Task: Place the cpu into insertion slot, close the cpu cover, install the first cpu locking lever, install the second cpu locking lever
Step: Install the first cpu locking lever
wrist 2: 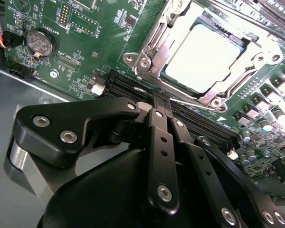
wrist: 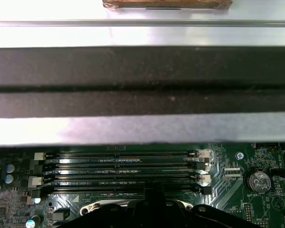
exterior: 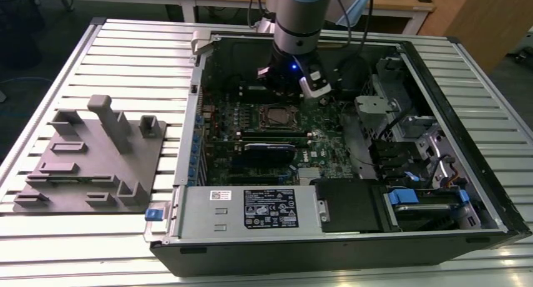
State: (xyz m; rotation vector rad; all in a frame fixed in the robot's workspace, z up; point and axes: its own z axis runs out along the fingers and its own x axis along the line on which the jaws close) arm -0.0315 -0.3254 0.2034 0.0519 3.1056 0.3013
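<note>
The cpu (wrist 2: 206,56) lies flat in the insertion slot (exterior: 275,116), its silver top showing through the window of the cpu cover (wrist 2: 156,42), which is down over it. The slot's pin field is hidden under the chip. A thin wire locking lever (wrist 2: 237,86) runs along one side of the frame. My gripper (wrist 2: 159,99) is shut with nothing between its black fingers (wrist 2: 156,137). Its tips hover over the long black memory slots (wrist: 123,166) just beside the socket. In the exterior view the gripper (exterior: 283,87) hangs above the green motherboard (exterior: 329,134), behind the socket.
The open computer case (exterior: 466,112) lies on a slatted metal table (exterior: 125,43). A grey fixture plate (exterior: 92,156) stands at the exterior view's left. A coin battery (wrist 2: 40,43) sits near the memory slots. The case wall (wrist: 142,80) rises close behind the gripper.
</note>
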